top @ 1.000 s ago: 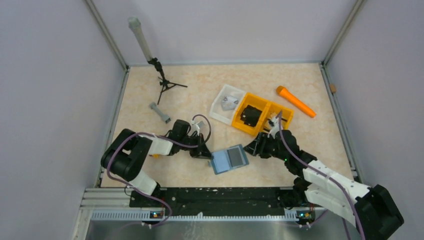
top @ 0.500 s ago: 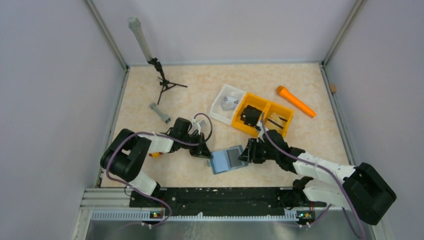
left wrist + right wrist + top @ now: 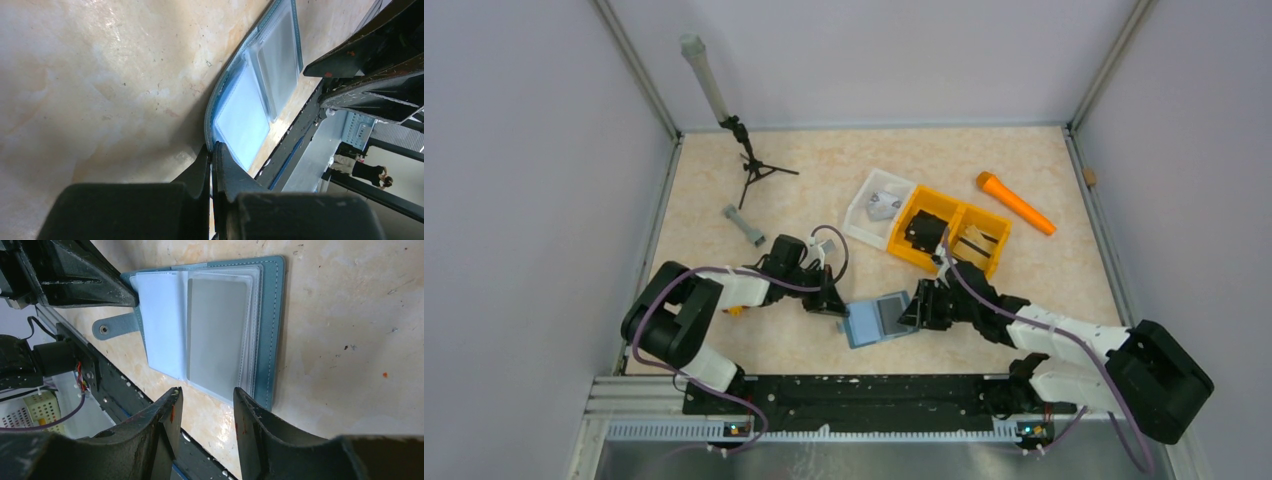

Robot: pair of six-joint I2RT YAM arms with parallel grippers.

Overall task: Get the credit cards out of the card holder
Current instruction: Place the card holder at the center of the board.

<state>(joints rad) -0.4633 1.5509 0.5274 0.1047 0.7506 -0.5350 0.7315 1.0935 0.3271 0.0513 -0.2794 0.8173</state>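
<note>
Right wrist view: the right pincer (image 3: 206, 392) stands partly open, its fingers over one edge of the open card holder (image 3: 272, 315), by its grey card (image 3: 217, 330). The left pincer (image 3: 212, 150), closed tight, touches the holder's far corner on the surface (image 3: 350, 340).

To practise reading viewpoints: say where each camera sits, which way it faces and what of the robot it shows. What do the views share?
Top camera: above and behind the arms, looking down on the table; both arms show, left gripper and right gripper at the card holder.
Left wrist: on the left arm, looking low along its closed gripper at the card holder's edge.
Right wrist: on the right arm, looking down between its open gripper's fingers onto the opened card holder.
Shared: all three show the card holder.
</note>
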